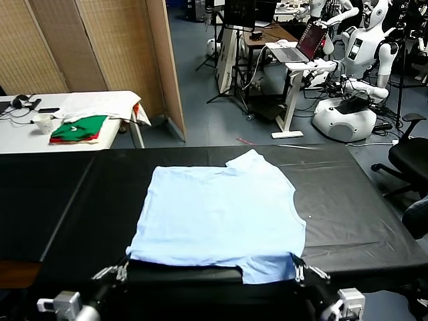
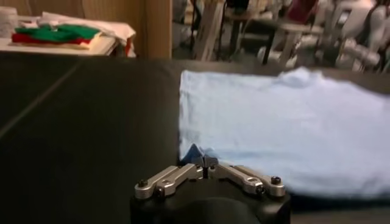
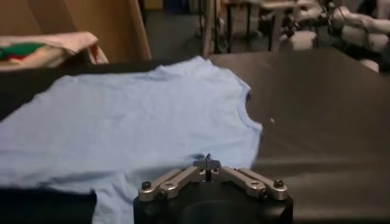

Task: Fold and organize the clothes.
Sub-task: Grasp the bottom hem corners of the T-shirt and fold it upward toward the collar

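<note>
The pale blue T-shirt [image 1: 221,214] lies spread flat on the black table [image 1: 354,200], its collar toward the right. At the shirt's near left corner, my left gripper [image 1: 123,270] [image 2: 205,165] is shut on a small peak of blue fabric [image 2: 194,152]. Over at the near right edge, next to a sleeve flap [image 1: 266,270], my right gripper [image 1: 298,270] [image 3: 207,163] is shut with the edge of the shirt [image 3: 134,115] right at its tips. In the left wrist view the T-shirt [image 2: 286,122] stretches away from the jaws.
A white side table [image 1: 20,137] at the far left holds green-and-red folded garments [image 1: 79,128], a white cloth [image 1: 100,103] and a cup [image 1: 43,124]. A black office chair [image 1: 411,157] stands to the right. Beyond the table stand a wooden screen [image 1: 120,47], a laptop desk and other robots.
</note>
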Controlling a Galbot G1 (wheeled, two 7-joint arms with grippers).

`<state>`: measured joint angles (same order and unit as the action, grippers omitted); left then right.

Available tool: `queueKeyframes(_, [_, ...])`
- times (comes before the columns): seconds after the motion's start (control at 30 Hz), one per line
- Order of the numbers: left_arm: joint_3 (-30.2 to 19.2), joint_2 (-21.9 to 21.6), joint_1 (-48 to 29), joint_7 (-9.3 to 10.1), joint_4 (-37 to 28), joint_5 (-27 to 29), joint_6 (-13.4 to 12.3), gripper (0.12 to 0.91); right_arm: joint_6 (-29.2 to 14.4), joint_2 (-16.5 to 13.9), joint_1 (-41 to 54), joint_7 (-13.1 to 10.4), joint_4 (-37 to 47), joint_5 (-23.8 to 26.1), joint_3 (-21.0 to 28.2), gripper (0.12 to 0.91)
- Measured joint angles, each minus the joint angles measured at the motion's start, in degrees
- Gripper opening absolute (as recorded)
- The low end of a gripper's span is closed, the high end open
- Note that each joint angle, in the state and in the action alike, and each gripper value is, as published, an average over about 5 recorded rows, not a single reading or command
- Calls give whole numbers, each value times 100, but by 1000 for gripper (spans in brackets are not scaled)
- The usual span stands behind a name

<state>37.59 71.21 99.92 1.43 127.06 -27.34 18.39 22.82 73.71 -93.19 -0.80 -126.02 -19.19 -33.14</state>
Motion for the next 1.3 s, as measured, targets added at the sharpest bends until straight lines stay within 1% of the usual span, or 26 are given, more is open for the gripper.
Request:
queueKeyframes(0.2, [-112, -18, -594, 10, -410, -3, -201, 147, -48, -67, 742, -23, 497, 22, 141, 140])
queueKeyframes(0.37, [-236, -51, -994, 6, -793, 121, -265, 147, -46, -155, 1342, -45, 897, 145, 340, 140])
queueKeyframes(0.63, [-428, -151, -1582, 36, -1361, 186, -225, 147, -29, -353, 2068, -89, 1491, 316, 676, 140])
queueKeyframes(0.83, [-537, -263, -1984, 49, -1765, 225, -240, 147, -13, -375, 2408, -105, 1871, 489, 896, 140])
queueKeyframes(0.97, [-620, -285, -2208, 55, -2005, 241, -228, 147, -49, -355, 2537, -51, 2038, 465, 961, 140])
queueKeyframes(1.1, [-709, -281, -2358, 45, -2106, 244, -175, 147, 13, -354, 2540, 57, 2035, 282, 917, 147])
queueKeyframes(1.13, [-725, -272, -2380, 46, -2111, 240, -148, 147, 59, -367, 2516, 85, 2002, 235, 890, 165])
queueKeyframes(1.2, [-746, -247, -2396, 55, -2095, 231, -85, 151, 173, -406, 2442, 137, 1899, 184, 823, 240])
queueKeyframes(1.23, [-751, -235, -2390, 60, -2076, 226, -54, 171, 233, -428, 2393, 154, 1831, 181, 785, 294])
queueKeyframes(1.27, [-751, -226, -2376, 64, -2050, 224, -31, 191, 300, -451, 2334, 167, 1752, 184, 745, 366])
queueKeyframes(1.3, [-745, -218, -2353, 67, -2014, 225, -14, 230, 367, -474, 2266, 177, 1664, 186, 703, 423])
